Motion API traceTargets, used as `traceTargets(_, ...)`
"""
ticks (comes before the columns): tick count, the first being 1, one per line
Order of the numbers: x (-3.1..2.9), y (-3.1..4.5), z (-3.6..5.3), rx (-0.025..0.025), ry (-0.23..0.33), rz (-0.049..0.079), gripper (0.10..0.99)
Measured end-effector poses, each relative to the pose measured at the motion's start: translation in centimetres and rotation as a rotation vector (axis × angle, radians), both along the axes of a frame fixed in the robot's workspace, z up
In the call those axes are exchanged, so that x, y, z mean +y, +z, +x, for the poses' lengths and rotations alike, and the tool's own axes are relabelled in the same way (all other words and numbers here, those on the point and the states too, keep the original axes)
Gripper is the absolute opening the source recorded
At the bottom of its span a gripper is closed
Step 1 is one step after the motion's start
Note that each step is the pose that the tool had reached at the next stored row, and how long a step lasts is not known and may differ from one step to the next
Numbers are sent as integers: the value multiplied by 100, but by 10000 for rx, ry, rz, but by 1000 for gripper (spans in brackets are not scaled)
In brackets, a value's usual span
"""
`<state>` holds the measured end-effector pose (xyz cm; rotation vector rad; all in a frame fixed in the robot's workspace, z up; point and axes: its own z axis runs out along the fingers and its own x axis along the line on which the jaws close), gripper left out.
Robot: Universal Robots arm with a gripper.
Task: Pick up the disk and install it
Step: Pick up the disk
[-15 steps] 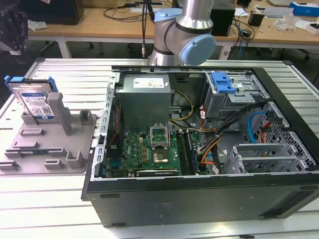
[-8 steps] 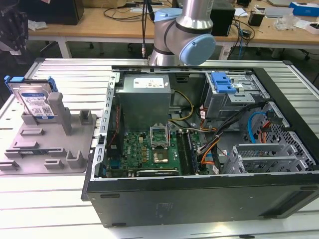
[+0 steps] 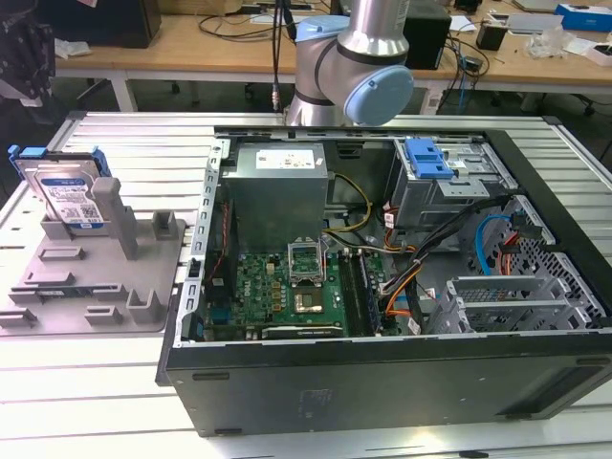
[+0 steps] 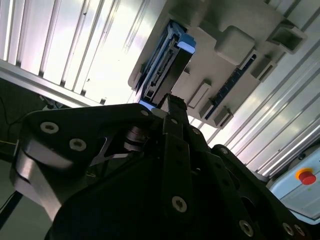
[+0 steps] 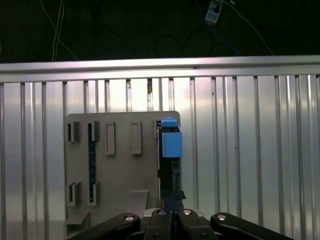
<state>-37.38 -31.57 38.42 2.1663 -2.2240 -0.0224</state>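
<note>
The disk (image 3: 72, 191) stands on edge in a grey fixture (image 3: 115, 287) at the exterior view's left. It is a silver drive with a white-and-blue label and a blue frame. In the first wrist view I look down on the disk (image 5: 170, 145) edge-on, standing on the fixture (image 5: 120, 175). My gripper (image 5: 172, 194) hangs well above it, lined up with its thin edge. The fingers are shut together with nothing between them. The second wrist view has the gripper (image 4: 172, 102) pointing toward the disk (image 4: 165, 70), apart from it.
An open computer case (image 3: 382, 363) lies to the exterior view's right of the fixture, holding a grey power supply (image 3: 279, 196), a motherboard, cables and a drive bay with a blue latch (image 3: 426, 158). The arm's base (image 3: 354, 67) stands behind it. A red button (image 4: 306, 176) sits off the slatted table.
</note>
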Motion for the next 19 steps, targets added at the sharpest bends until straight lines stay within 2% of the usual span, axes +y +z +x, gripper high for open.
traceTargets(4,0,0,0,-1,-1,0,114)
traceTargets(5,0,0,0,-1,-1,0,169)
traceTargets(6,0,0,0,-1,-1,0,169)
traceTargets(8,0,0,0,-1,0,0,294)
traceTargets(9,0,0,0,-1,-1,0,420)
traceTargets(13,7,-2,-1,-5,-3,0,420)
traceTargets(15,38,0,-11,-2,0,-8,420)
traceTargets(17,52,0,-55,-13,-1,-12,420)
traceTargets(19,51,0,-118,-46,-1,-13,420)
